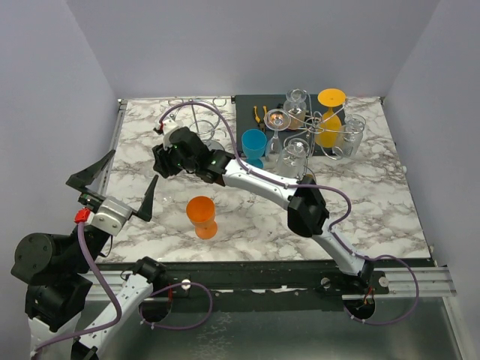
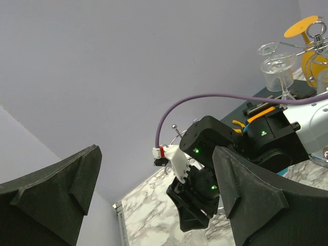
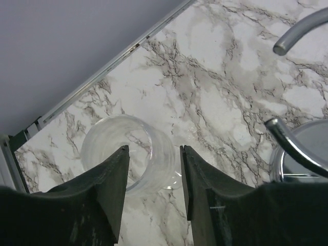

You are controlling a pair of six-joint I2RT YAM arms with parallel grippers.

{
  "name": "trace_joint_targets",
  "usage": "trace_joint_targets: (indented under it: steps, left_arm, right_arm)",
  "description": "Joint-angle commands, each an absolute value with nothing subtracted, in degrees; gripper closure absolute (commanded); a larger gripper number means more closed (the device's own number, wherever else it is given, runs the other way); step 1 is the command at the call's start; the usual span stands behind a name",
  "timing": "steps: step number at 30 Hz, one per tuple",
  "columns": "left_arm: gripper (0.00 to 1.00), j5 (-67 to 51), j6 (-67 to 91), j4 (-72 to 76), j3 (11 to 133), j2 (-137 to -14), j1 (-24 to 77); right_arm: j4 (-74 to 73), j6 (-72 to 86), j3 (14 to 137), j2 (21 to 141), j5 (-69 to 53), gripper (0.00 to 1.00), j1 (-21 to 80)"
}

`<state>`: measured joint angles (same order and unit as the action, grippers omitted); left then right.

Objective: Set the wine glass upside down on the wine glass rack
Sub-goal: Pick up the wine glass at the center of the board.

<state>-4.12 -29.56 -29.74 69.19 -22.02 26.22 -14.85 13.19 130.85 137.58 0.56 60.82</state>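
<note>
Though near edge (image 3: pixel 97 77), hand (image 3: pixel 154 152) over glass (image 3: pixel 110 136)

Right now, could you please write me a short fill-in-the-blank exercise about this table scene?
1. The left pincer has its jaws wide ____ and holds nothing.
2. The glass standing alone near the middle of the marble table is ____ in colour.
3. On the rack, the yellow glass hangs ____ down.

Missing words: open; orange; upside.
</note>
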Motion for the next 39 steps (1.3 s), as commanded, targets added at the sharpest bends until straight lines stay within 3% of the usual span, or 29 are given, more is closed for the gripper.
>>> trace_joint_targets:
  steps: [1, 19, 30, 34, 39]
  left_arm:
    - [0.01, -6.1, -28.9, -30.5, 69.1, -21.7, 26.0]
    - [0.01, -7.8, -29.3, -30.5, 68.8, -21.3, 26.0]
    - [0.01, -8.2, -29.3, -30.5, 68.5, -21.1, 26.0]
    - [0.01, -8.5, -29.3, -30.5, 68.5, -21.3, 26.0]
    - [0.01, -8.3, -29.4, -30.6, 68.5, -21.2, 25.9]
  right_arm:
    - [-15.7, 12.5, 127.1, 136.9, 0.9, 0.55, 61.7]
    - [-21.9, 9.9, 115.5, 127.5, 4.7, 0.62, 64.0]
    - [-24.3, 9.8, 114.9, 128.0, 5.3, 0.83, 64.0]
    - [-21.9, 9.9, 113.2, 127.5, 5.5, 0.99, 64.0]
    - [-16.9, 10.3, 108.1, 125.2, 6.4, 1.00, 64.0]
